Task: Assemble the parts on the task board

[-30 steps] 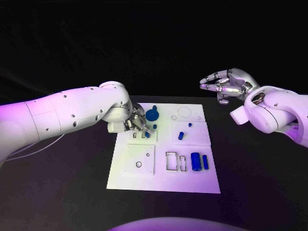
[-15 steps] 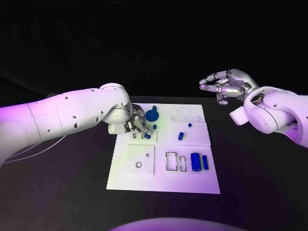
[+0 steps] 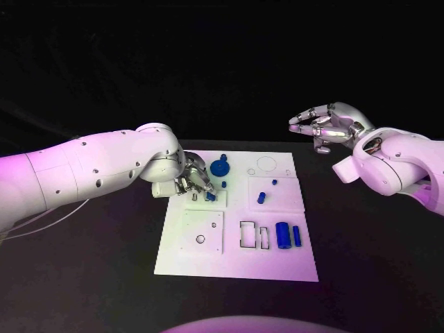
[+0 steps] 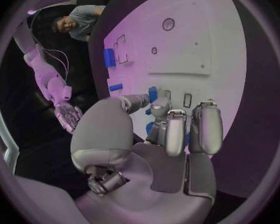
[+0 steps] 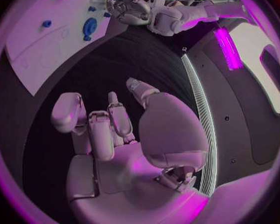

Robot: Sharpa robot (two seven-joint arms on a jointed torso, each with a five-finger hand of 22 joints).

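Observation:
The white task board (image 3: 232,229) lies mid-table. My left hand (image 3: 194,180) is low over its upper left corner, thumb and a finger closed around a small blue part (image 3: 211,196) at a slot. In the left wrist view this small blue part (image 4: 153,93) sits between the fingertips (image 4: 160,107) over the board (image 4: 196,45). A round blue part (image 3: 220,166) lies just beyond the hand. Two blue cylinders (image 3: 283,234) lie at the board's lower right. My right hand (image 3: 327,123) hangs raised beyond the board's far right corner, loosely curled and holding nothing.
More small blue pieces (image 3: 261,197) sit mid-board beside empty rectangular recesses (image 3: 248,233). The right wrist view shows the board's far edge (image 5: 34,30), the round blue part (image 5: 89,26) and my left hand (image 5: 130,7). Black table surrounds the board.
My left hand has shifted slightly over the same slot, still at the small blue part. The right hand has hardly moved.

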